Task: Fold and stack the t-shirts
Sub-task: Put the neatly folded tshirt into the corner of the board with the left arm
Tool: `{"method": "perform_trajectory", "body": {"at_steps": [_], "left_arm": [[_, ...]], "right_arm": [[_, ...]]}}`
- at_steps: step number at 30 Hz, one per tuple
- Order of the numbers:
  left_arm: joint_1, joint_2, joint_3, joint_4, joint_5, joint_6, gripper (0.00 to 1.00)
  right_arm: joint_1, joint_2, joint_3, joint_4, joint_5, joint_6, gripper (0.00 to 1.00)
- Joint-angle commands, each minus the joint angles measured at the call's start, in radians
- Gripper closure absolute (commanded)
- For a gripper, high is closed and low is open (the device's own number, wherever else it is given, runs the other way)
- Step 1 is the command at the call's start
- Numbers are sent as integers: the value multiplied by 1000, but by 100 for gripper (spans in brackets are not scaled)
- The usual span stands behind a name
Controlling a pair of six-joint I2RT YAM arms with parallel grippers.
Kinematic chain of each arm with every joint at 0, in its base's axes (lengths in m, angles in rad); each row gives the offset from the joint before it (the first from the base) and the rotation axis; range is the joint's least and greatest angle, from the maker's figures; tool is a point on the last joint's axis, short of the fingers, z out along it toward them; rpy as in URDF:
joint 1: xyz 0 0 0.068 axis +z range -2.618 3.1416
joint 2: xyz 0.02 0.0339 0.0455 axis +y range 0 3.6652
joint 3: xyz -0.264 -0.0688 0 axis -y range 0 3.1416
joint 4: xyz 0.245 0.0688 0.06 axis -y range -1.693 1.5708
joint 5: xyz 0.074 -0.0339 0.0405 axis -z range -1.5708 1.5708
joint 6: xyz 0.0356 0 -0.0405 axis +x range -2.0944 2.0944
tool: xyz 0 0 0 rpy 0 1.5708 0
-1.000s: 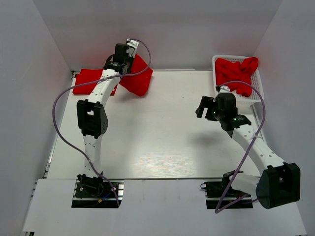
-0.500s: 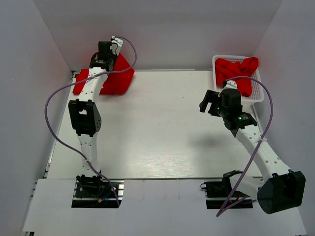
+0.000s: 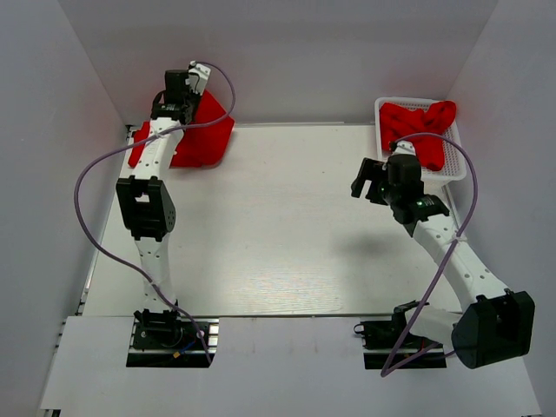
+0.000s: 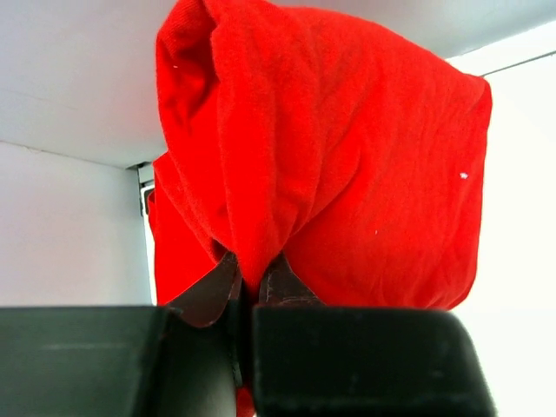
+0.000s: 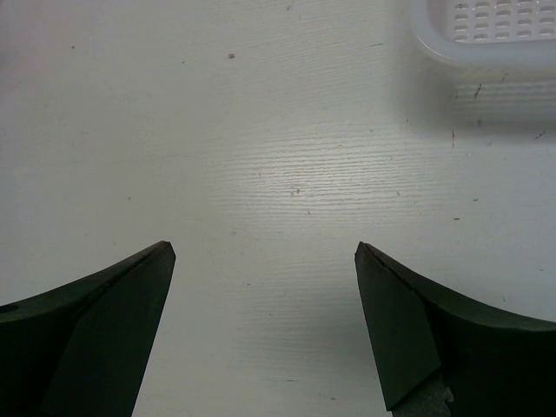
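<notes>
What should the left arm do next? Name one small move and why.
Probably lower it. The left end effector is shut on the hanging shirt at the far left corner, where the flat shirt lies on the table, so setting it down there would start the stack.

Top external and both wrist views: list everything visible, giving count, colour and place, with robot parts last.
held t-shirt: 1, red, hanging from the left gripper at the far-left corner
t-shirt on the table: at least 1, red, far-left corner, partly hidden
heaped t-shirts: count unclear, red, in the basket
basket: 1, white mesh, far-right corner
table: 1, white
cables: 2, purple, one per arm
left gripper: black, clamped on the held t-shirt
right gripper: black, open over bare table, beside the basket
</notes>
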Motion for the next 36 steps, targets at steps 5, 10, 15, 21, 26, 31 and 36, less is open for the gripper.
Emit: {"method": "perform_trajectory", "body": {"at_steps": [5,10,15,21,26,31,36], "left_arm": [[28,-128,75,17,102,-44,100],[29,-139,109,-16,148,-64,100],[47,-148,77,-7,120,-64,100],[68,-102,12,55,42,-73,100],[104,5,49,73,11,-98,100],[137,115,110,112,-49,-110,100],[171,179,92,205,-84,-84,100]], "right_arm": [[1,45,41,51,13,15,10],[1,91,59,57,13,12,10],[1,140,73,60,-8,18,10],[-3,189,104,45,-16,15,10],[1,227,128,43,-24,15,10],[4,269,171,26,-27,9,10],[1,325,205,26,-42,15,10]]}}
